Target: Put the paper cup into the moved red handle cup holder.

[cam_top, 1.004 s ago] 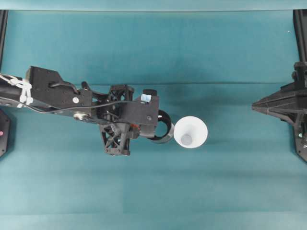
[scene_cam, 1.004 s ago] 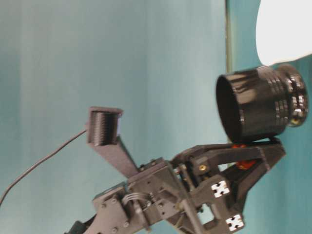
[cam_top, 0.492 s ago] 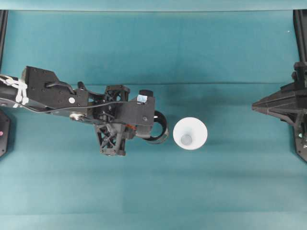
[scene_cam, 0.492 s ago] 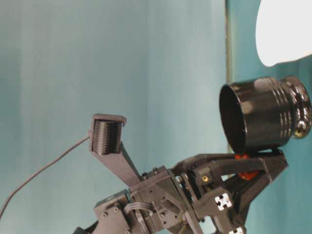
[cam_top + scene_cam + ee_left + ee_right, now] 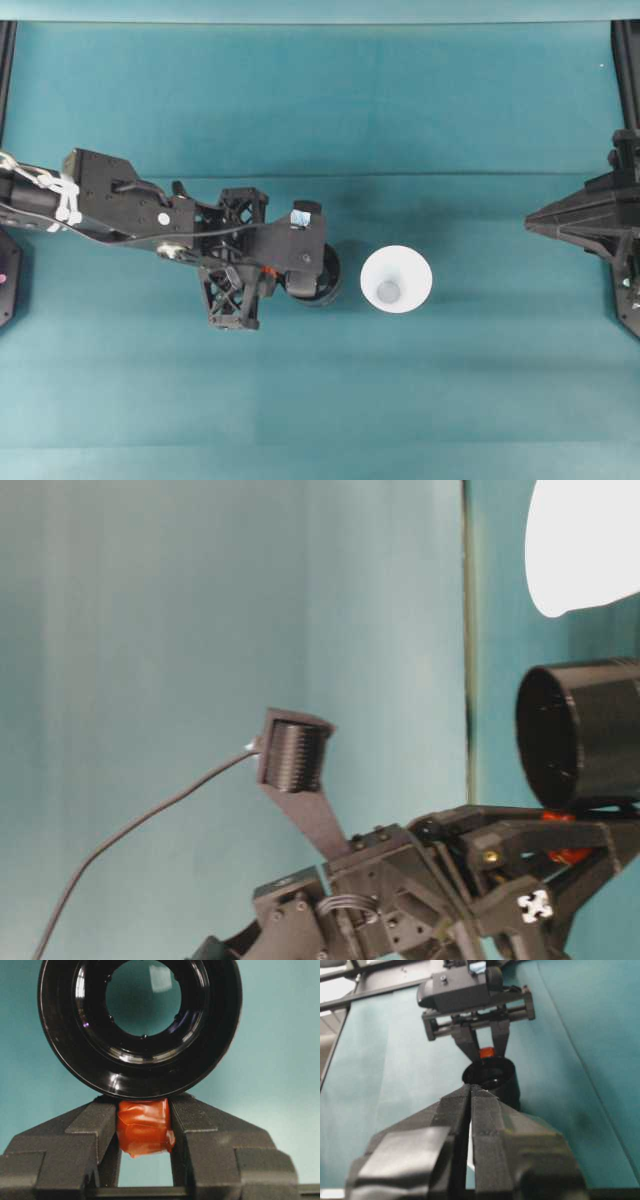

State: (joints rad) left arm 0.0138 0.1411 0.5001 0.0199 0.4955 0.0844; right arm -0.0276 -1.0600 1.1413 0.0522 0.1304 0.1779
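Paper cup [image 5: 396, 279]: white, tapered, standing upright and untouched on the teal table [image 5: 420, 100]; wide rim up, small greyish base seen through its mouth. Position: just beside the red handle cup holder, on the side away from the left arm, a narrow strip of table between them.

Red handle cup holder [image 5: 318, 277]: glossy black, round, mouth facing left in the table-level view [image 5: 585, 730]. Whether its base already rests on the table, cannot tell. Handle [image 5: 145, 1127]: red-orange, pinched between the two fingers of the left gripper [image 5: 145, 1132], which is closed on it.

Right gripper [image 5: 470, 1110]: jaws together with only a thin slit between, nothing held; well apart from the holder, on the far side of the paper cup from it, pointing toward the holder.

Status of task, as judged:
- Holder brought next to the paper cup: apparently done or nearly so.
- Holder released by the left gripper: not yet.
- Paper cup grasped: not yet.
- Paper cup lifted and set into the holder: not yet.

Most of the work remains.
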